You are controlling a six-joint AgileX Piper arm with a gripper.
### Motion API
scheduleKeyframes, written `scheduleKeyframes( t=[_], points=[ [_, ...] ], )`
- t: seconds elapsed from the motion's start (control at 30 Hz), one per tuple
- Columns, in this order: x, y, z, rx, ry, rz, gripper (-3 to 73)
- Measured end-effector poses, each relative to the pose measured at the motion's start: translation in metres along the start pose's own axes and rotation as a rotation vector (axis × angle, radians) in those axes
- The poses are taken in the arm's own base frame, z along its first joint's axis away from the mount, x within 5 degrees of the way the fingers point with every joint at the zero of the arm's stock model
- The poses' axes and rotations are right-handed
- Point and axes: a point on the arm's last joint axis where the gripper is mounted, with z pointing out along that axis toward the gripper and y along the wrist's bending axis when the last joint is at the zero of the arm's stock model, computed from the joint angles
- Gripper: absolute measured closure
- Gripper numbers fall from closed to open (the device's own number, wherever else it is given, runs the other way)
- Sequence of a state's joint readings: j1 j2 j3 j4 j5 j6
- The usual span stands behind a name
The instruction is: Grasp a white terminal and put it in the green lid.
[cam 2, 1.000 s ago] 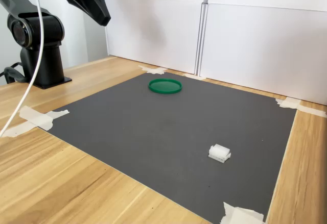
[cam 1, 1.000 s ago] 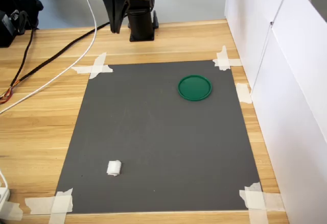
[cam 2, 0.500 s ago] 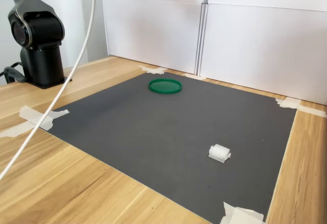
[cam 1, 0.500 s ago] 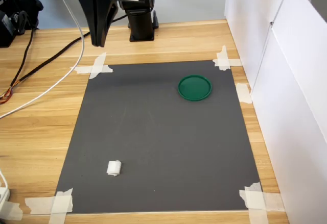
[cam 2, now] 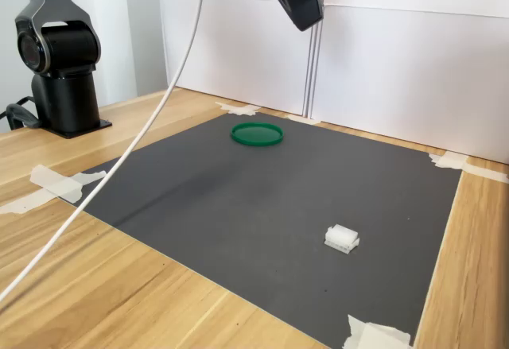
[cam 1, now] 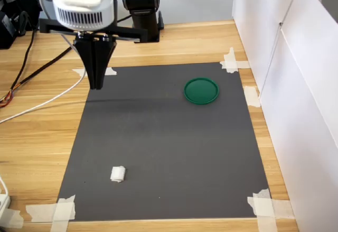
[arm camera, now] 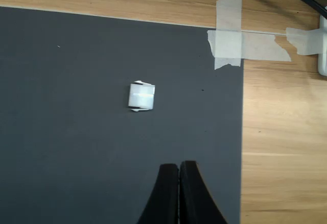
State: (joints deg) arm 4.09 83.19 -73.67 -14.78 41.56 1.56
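Note:
The white terminal (cam 1: 118, 174) lies alone on the dark mat near its front left corner in the first exterior view; it also shows as a small ridged block (cam 2: 342, 239) in the second exterior view and in the wrist view (arm camera: 141, 96). The green lid (cam 1: 201, 90) rests flat at the mat's far right in the first exterior view, and looks empty (cam 2: 257, 133). My gripper (cam 1: 96, 85) hangs high above the mat's left side, pointing down, fingers pressed together with nothing between them (arm camera: 179, 169). It is well apart from the terminal.
The dark mat (cam 1: 169, 147) is taped to a wooden table at its corners (cam 1: 58, 211). White panels (cam 1: 296, 84) wall the first exterior view's right. The arm's base (cam 2: 60, 63) and cables (cam 1: 42, 79) sit at the far side.
The arm has swung out from near its base over the mat's left side, toward the terminal. Terminal and lid have not moved.

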Motion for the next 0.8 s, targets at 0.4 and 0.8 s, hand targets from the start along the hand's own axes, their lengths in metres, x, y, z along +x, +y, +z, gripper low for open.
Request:
scheduleKeyframes(
  t=[0.4,0.8],
  points=[
    [-0.024,-0.029,0.014,0.000,0.061,-0.165,71.6],
    [-0.020,-0.066,0.072,-0.172,0.208,-0.374,71.6]
  ],
)
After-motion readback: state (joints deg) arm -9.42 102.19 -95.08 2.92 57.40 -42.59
